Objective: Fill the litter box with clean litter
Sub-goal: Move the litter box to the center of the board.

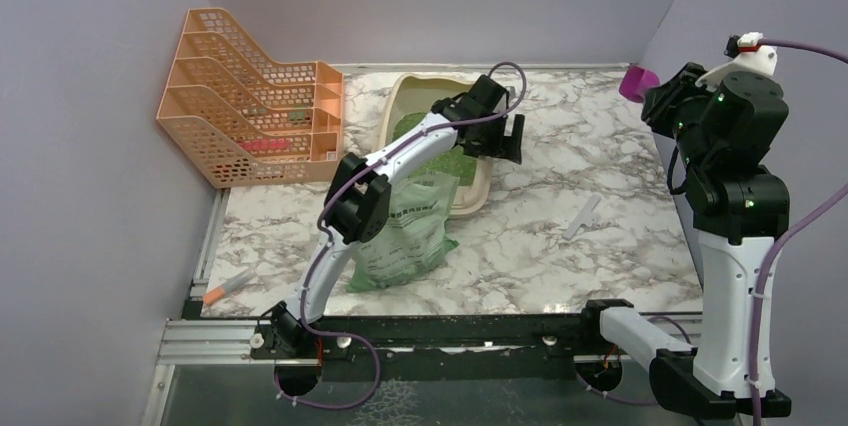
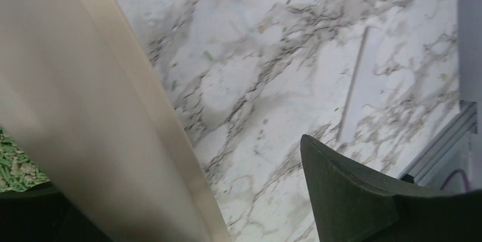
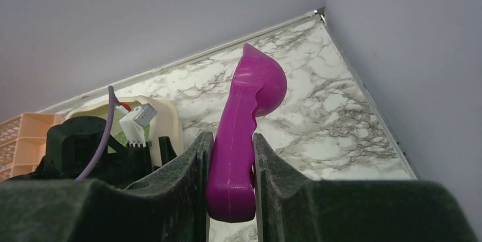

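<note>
Pinching scoop (image 3: 256, 88): R tool (image 3: 232, 145) | L tool (image 1: 500, 132) spread over litter box (image 1: 413, 84)

On my feed, the marble-patterned table (image 1: 560, 256) carries an orange mesh file rack (image 1: 250, 106) at ten o'clock and the beige litter box (image 1: 430, 77) towards twelve. The green litter bag (image 1: 405, 236) lies at seven, its far end against the box. I see a white strip (image 1: 581, 217) at four, an orange-tipped pen (image 1: 228, 286) at eight near the edge, and stray green granules (image 2: 208, 55) on the marble.

You'll see an orange mesh plastic file rack (image 1: 255, 111) far left, a flat white strip (image 1: 581, 217) lying mid-right, and a magenta plastic scoop (image 3: 244, 134) up high.
</note>
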`<state>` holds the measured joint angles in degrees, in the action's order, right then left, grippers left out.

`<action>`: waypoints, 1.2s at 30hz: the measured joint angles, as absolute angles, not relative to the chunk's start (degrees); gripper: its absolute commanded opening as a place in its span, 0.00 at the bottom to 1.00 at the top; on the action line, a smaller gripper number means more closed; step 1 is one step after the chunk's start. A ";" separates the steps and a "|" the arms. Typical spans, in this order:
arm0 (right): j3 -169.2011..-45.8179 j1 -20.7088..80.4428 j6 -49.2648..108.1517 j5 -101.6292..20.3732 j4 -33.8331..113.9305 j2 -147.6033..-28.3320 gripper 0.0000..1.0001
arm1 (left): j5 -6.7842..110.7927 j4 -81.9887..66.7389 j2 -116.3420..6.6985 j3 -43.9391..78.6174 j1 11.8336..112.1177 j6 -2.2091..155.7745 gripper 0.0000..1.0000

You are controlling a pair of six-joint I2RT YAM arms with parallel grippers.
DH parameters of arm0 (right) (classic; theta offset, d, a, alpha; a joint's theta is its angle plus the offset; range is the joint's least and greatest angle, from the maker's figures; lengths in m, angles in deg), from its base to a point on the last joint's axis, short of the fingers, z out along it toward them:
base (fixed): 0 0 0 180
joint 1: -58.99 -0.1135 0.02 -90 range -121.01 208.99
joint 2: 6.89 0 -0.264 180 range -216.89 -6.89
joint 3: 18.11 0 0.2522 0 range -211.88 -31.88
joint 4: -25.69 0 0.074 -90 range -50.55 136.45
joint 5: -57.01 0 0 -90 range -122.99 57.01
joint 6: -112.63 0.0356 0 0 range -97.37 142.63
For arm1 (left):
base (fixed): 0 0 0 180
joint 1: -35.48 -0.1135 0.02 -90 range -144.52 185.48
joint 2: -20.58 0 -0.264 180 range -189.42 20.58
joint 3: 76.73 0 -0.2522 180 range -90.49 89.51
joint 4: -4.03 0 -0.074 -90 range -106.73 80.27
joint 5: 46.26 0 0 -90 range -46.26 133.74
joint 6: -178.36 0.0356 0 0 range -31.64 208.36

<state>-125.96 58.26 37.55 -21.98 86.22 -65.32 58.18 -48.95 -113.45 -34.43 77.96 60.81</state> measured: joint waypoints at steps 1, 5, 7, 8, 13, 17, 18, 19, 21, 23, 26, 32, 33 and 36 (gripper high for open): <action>-125.96 58.26 37.55 -21.09 86.24 -65.32 0.01 | 59.10 -48.71 -114.85 -36.64 78.33 60.33 0.88; -125.96 58.26 37.50 -19.01 86.26 -65.23 0.01 | 61.79 -47.11 -119.11 -42.93 79.94 58.78 0.88; -125.96 58.26 37.50 -18.33 86.28 -65.12 0.01 | 63.01 -45.69 -120.97 -45.05 81.12 57.71 0.87; -125.96 58.26 37.50 -18.03 86.28 -65.04 0.01 | 63.43 -45.06 -121.41 -45.45 81.58 57.38 0.86; -125.96 58.26 37.50 -16.76 86.39 -64.62 0.01 | 65.65 -40.99 -124.03 -47.65 84.56 54.69 0.86; -126.02 58.26 37.44 -16.08 86.94 -64.40 0.01 | 67.08 -37.13 -126.22 -49.32 87.14 52.33 0.85; -126.11 58.26 37.37 -15.95 87.18 -64.40 0.01 | 67.47 -36.43 -126.68 -49.75 87.64 51.74 0.85; -126.20 58.26 37.31 -15.84 87.37 -64.40 0.01 | 67.97 -35.42 -127.42 -50.39 88.47 50.71 0.85; -126.46 58.26 37.13 -15.67 87.79 -64.40 0.01 | 68.69 -33.43 -128.34 -50.85 89.58 49.36 0.85; -126.85 58.26 37.07 -15.62 88.36 -64.40 0.01 | 69.26 -31.55 -129.17 -50.96 90.83 47.96 0.89; -127.47 58.26 37.02 -15.60 88.99 -64.38 0.01 | 69.63 -30.42 -129.65 -50.93 92.16 47.06 0.95; -128.71 58.26 36.93 -15.62 89.39 -64.36 0.01 | 66.90 -30.66 -127.59 -48.70 92.64 50.50 0.98; -129.17 58.26 36.93 -15.62 89.52 -64.45 0.01 | 65.76 -31.03 -126.15 -47.41 92.80 51.94 0.97; -130.79 58.26 36.87 -15.62 89.56 -64.77 0.01 | 63.23 -32.49 -122.04 -45.73 92.88 55.98 0.96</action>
